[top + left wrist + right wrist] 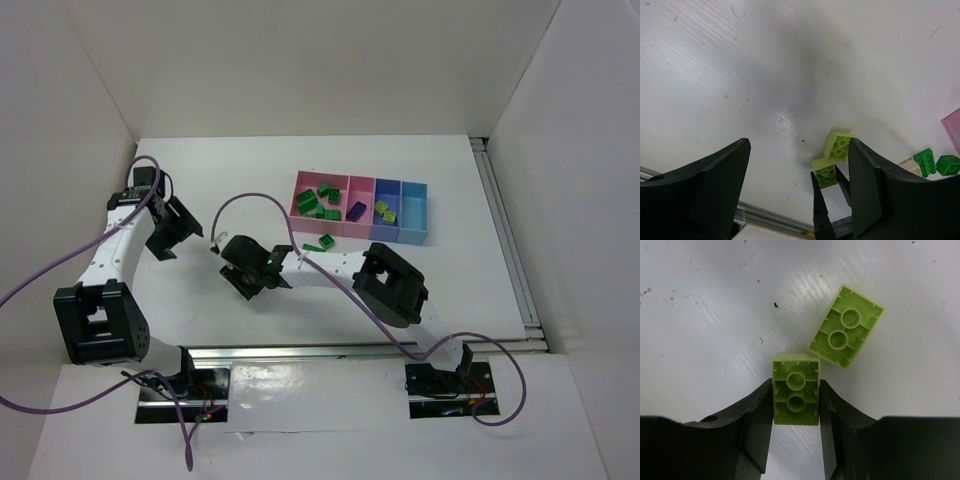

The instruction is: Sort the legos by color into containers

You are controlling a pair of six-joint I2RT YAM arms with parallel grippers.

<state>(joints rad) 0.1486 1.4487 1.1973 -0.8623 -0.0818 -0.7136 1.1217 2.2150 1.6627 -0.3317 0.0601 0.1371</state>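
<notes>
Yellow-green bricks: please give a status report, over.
Left fingers open, empty. Right fingers shut on yellow-green brick. Second brick close beside it, on table.

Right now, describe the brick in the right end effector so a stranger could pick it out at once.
On the white table, off the near left corner of the row of bins, find the right end effector. Two yellow-green bricks lie there, hollow undersides up. The clamped brick sits square between the fingers; the twin lies free and tilted just beyond.
</notes>
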